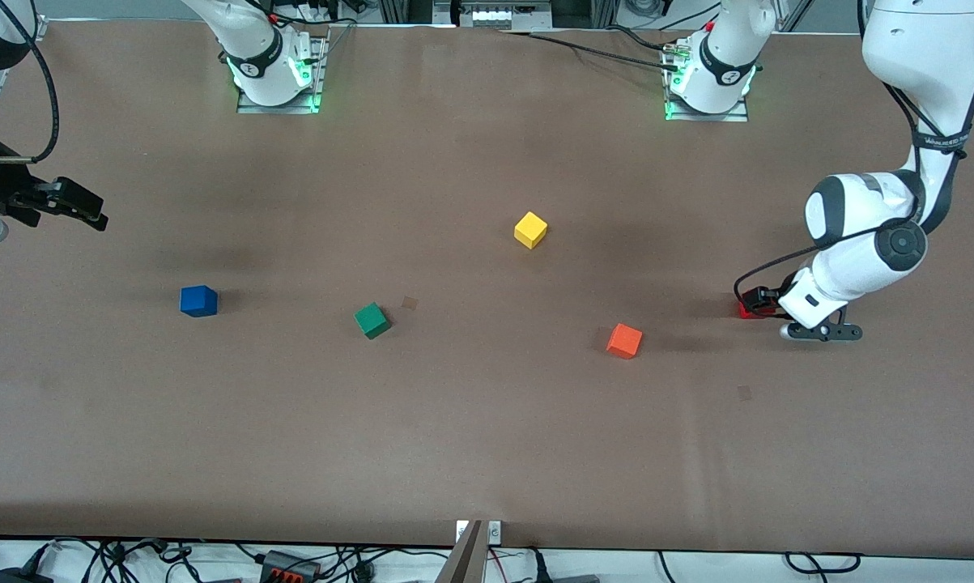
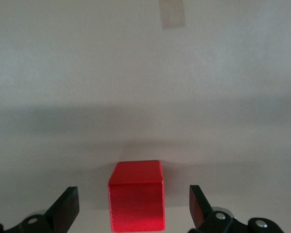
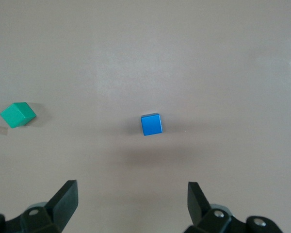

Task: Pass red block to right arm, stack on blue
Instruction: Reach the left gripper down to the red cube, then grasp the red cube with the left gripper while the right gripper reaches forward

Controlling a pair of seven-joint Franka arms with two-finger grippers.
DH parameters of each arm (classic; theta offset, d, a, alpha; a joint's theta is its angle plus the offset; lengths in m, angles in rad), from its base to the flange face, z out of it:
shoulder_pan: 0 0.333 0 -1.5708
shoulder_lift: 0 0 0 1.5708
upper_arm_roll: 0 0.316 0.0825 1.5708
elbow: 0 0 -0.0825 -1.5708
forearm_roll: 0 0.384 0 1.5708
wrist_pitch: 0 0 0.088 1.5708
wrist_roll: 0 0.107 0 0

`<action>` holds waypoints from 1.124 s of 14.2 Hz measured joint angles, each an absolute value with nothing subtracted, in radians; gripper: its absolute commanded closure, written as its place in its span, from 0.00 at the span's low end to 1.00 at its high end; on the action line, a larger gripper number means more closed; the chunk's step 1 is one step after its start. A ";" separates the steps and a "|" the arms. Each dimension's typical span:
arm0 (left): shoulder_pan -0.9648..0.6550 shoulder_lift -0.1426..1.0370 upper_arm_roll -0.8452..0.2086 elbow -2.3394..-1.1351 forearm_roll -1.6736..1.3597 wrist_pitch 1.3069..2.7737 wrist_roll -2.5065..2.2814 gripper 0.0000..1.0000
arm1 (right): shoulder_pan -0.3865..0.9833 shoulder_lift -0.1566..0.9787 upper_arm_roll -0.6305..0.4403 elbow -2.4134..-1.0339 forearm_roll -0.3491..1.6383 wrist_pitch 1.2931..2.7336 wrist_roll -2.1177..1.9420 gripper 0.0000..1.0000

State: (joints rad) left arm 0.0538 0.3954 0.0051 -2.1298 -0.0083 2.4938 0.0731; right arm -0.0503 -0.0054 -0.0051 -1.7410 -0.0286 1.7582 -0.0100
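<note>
Brown and matte, the table (image 1: 470, 437) fills nearly the whole front view, with both arm bases standing along its edge farthest from the front camera.

Next in size come the arms. One reaches down at the left arm's end of the table, its left claw (image 2: 135, 209) low over the surface with its fingers (image 2: 68, 208) spread wide, one on each side of the red block (image 2: 136, 195) (neither finger touches it, as a gap shows on both sides in the left wrist view). From the front view this block (image 1: 750, 306) is mostly hidden by the wrist. At the other end, the right claw (image 3: 133, 204) hangs in the air, released and holding nothing, over the table near the blue cube (image 3: 151, 124).

Then the cubes, all alike in size. That blue cube (image 1: 198, 300) rests toward the right arm's end. A green cube (image 1: 372, 320) lies beside it toward the middle, slightly nearer the front camera. A yellow cube (image 1: 530, 229) sits farthest from the camera, and an orange cube (image 1: 624, 340) lies nearest it, between the green cube and the red block.
</note>
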 measured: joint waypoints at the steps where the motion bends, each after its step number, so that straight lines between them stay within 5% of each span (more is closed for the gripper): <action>1: 0.054 0.401 0.005 -2.140 -0.008 2.508 0.074 0.00 | -0.050 -0.005 -0.005 -1.741 -0.029 1.758 -0.010 0.00; 4: 0.054 0.420 0.005 -2.144 -0.008 2.517 0.076 0.09 | -0.050 -0.005 -0.005 -1.741 -0.029 1.758 -0.010 0.00; 9: 0.054 0.443 0.005 -2.144 -0.008 2.522 0.089 0.63 | -0.050 -0.005 -0.005 -1.741 -0.029 1.754 -0.010 0.00; 16: 0.054 0.442 0.003 -2.106 -0.008 2.490 0.203 0.70 | -0.050 0.009 -0.005 -1.741 -0.028 1.724 -0.011 0.00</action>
